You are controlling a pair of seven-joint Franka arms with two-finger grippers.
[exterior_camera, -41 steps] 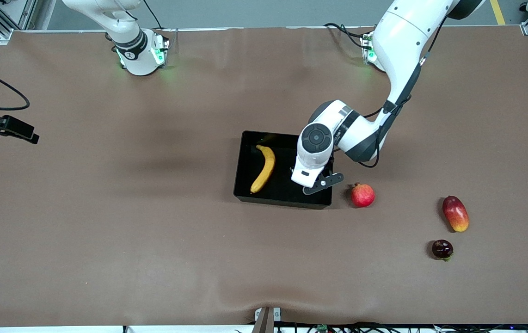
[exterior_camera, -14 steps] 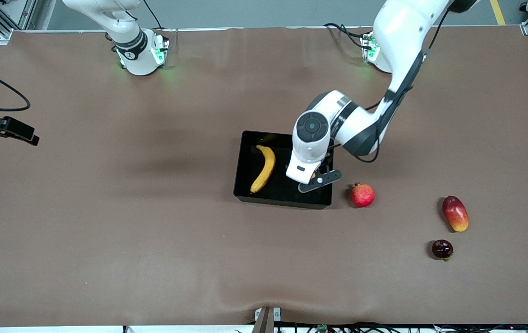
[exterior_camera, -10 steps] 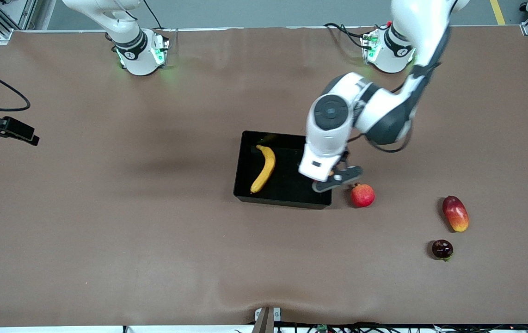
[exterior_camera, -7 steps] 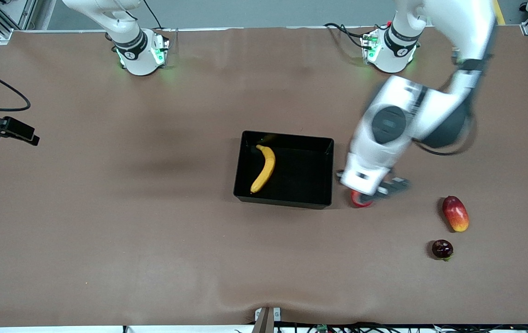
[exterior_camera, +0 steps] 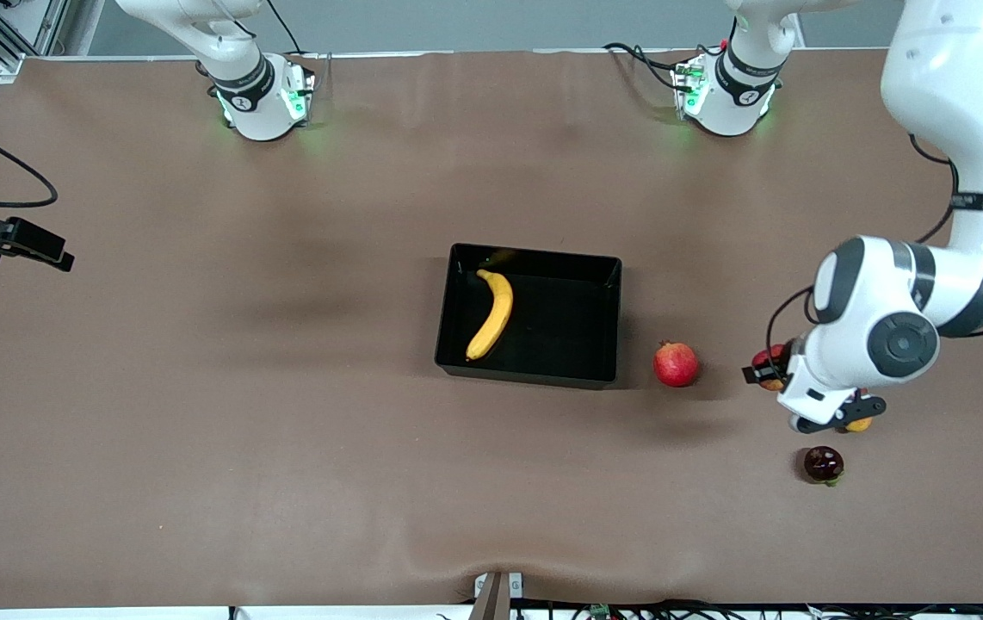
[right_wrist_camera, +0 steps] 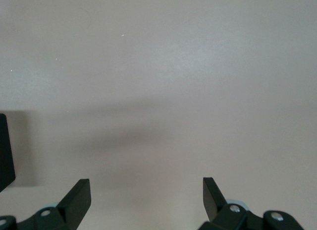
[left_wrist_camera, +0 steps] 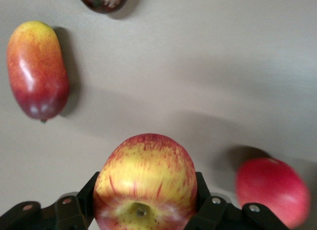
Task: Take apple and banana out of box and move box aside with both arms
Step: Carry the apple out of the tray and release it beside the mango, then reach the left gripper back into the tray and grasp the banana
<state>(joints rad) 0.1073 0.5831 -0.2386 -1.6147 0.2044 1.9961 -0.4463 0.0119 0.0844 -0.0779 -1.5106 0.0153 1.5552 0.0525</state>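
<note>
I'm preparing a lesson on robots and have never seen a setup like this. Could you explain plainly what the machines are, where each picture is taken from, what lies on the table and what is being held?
Two white robot arms stand at a brown table. One picture comes from a high camera facing them; the other two from cameras on each arm's wrist.

A black box sits mid-table with a banana in it. Beside it, toward the left arm's end, lie a pomegranate, a mango and a small dark fruit.

The left gripper is in the air between the pomegranate and the mango, shut on an apple. The right gripper waits, open and holding nothing, over bare table.
</note>
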